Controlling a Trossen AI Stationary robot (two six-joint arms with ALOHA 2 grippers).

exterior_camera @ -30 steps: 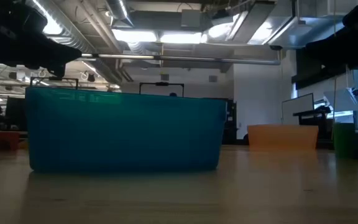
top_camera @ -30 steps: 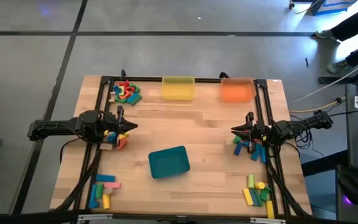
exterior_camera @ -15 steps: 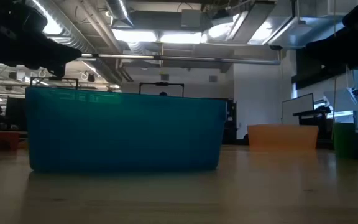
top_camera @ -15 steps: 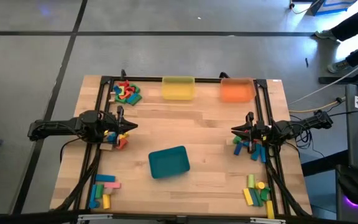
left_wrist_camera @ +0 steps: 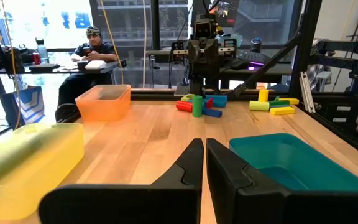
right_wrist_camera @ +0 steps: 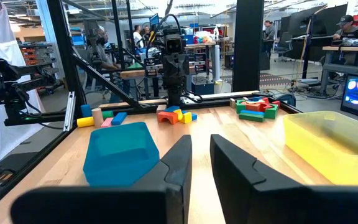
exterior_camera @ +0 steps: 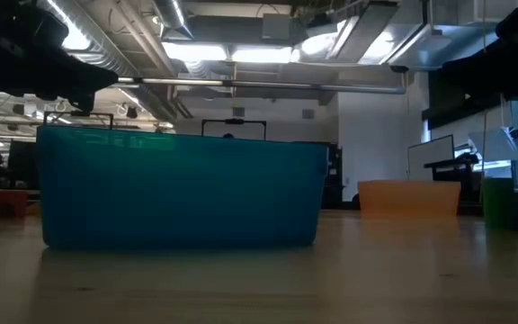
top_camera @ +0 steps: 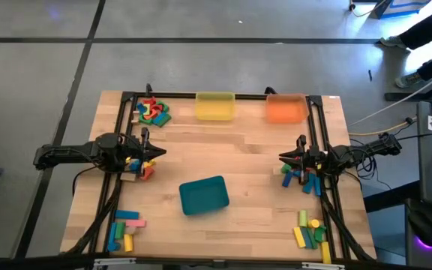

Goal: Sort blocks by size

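The blocks lie on the wooden table in several heaps: at the far left (top_camera: 152, 111), by the left arm (top_camera: 137, 166), at the near left (top_camera: 124, 229), by the right arm (top_camera: 300, 178) and at the near right (top_camera: 312, 232). My left gripper (top_camera: 160, 152) hovers at the table's left, its fingers (left_wrist_camera: 194, 162) shut and empty. My right gripper (top_camera: 282, 157) hovers at the table's right, its fingers (right_wrist_camera: 180, 158) a little apart and empty. Each points toward the table's middle, with a heap just behind and below it.
A teal tray (top_camera: 203, 195) stands in the near middle of the table. A yellow tray (top_camera: 215, 106) and an orange tray (top_camera: 285, 109) stand at the far edge. Black frame rails (top_camera: 118, 135) run along both sides. People sit in the room beyond (left_wrist_camera: 95, 53).
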